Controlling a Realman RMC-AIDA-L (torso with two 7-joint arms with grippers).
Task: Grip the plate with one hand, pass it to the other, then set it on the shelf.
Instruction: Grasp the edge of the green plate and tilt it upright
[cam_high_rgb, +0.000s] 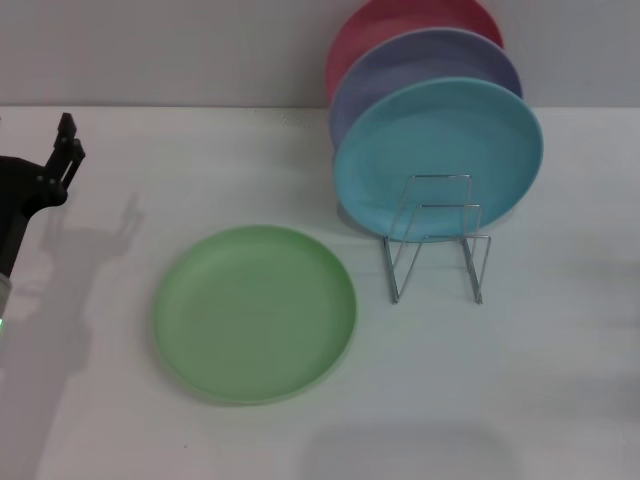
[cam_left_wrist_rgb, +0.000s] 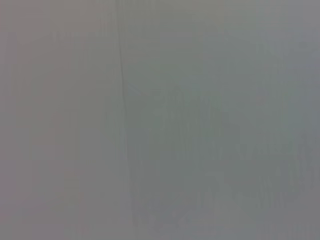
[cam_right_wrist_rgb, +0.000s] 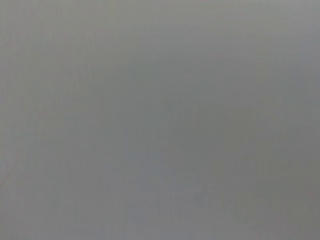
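1. Nearest the robot, a broad strip of the white matte tabletop (cam_high_rgb: 520, 400) runs bare across the front, with more bare surface down the near left below the arm.
2. The round, plain light-green matte plastic plate (cam_high_rgb: 255, 312) lies flat on the tabletop, left of centre. Its whole rim shows, and nothing touches it. Bare table rings it on all sides; the widest gap is to its left and front, the narrowest to its right toward the rack.
3. Just right of the plate, apart from its rim, stands the small dish rack of thin silver wire (cam_high_rgb: 436, 240), its upright loops rising from 2 feet that reach toward the viewer. The near loops hold nothing.
4. To the right of the rack the table is open out to the right edge of the head view.
5. At the far left, level with the rack, the black left gripper (cam_high_rgb: 66, 150) is raised beside the plate's far-left side, well apart from it, casting a shadow on the table. Only part of it shows, but its fingers are open.
6. Behind the rack's near loops, a round turquoise plastic plate (cam_high_rgb: 440, 160) stands on edge, its lower rim at the wires.
7. Farther back stands a round lavender plate (cam_high_rgb: 400, 70), then a round pink-red plate (cam_high_rgb: 370, 30), each overlapped by the 1 in front.
8. The right gripper is out of sight in the head view; both wrist views show only a featureless grey.
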